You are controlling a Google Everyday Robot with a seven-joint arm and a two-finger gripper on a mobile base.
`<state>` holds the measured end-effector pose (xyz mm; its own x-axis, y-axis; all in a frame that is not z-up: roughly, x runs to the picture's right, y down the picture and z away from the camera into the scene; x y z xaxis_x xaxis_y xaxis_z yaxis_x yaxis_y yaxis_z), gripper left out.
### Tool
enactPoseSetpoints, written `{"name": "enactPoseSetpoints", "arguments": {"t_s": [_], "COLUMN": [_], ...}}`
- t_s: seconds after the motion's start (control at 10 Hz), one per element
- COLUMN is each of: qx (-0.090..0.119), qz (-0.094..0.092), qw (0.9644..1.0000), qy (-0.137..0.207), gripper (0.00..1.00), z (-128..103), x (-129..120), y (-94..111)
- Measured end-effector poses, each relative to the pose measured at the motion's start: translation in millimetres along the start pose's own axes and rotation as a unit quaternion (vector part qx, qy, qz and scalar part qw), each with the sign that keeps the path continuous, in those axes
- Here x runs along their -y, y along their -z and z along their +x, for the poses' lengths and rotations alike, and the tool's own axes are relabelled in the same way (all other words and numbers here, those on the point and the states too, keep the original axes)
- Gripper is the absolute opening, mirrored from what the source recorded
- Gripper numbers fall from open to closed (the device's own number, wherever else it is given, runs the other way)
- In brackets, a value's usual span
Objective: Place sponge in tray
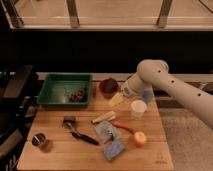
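The green tray [52,82] stands at the back left of the wooden table and holds a small dark brown object [77,94]. Two blue sponge-like blocks lie near the table's front middle, one [106,131] above the other [115,148]; I cannot tell which is the sponge. My white arm reaches in from the right. The gripper [118,99] hangs just right of the dark red bowl [108,86], above the table and well right of the tray. It is apart from the blue blocks.
A white cup [138,108] stands right under the arm. A yellow piece [103,117], a red-orange stick [123,126], an orange fruit [139,139], a black-handled tool [80,134] and a small can [40,141] lie on the table. Dark equipment stands at the left.
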<state>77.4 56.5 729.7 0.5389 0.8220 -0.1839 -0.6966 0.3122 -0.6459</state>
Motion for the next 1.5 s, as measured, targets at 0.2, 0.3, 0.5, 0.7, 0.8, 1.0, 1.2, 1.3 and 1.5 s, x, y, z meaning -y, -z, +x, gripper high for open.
{"name": "enactPoseSetpoints", "arguments": {"t_s": [0.2,0.3,0.5,0.7,0.8,1.0,1.2,1.3,1.5], "qx": [0.000,0.000,0.000,0.000,0.000,-0.006,-0.021,-0.023,-0.023], "qz": [0.000,0.000,0.000,0.000,0.000,-0.003,-0.018,-0.024,-0.043], "qw": [1.0000,1.0000,1.0000,1.0000,1.0000,0.9999,0.9987,0.9979,0.9931], "qy": [0.000,0.001,0.000,0.000,0.001,0.007,0.042,0.055,0.106], "gripper": [0.79,0.79,0.79,0.79,0.79,0.79,0.79,0.79,0.79], "z": [-0.3,-0.5,-0.4,-0.4,-0.5,-0.2,9.0,17.2,48.3], "x": [-0.4,-0.4,-0.4,-0.4,-0.4,-0.3,-8.3,-14.3,-37.2], "y": [-0.4,-0.2,-0.3,-0.2,-0.2,1.9,6.1,7.8,10.9]}}
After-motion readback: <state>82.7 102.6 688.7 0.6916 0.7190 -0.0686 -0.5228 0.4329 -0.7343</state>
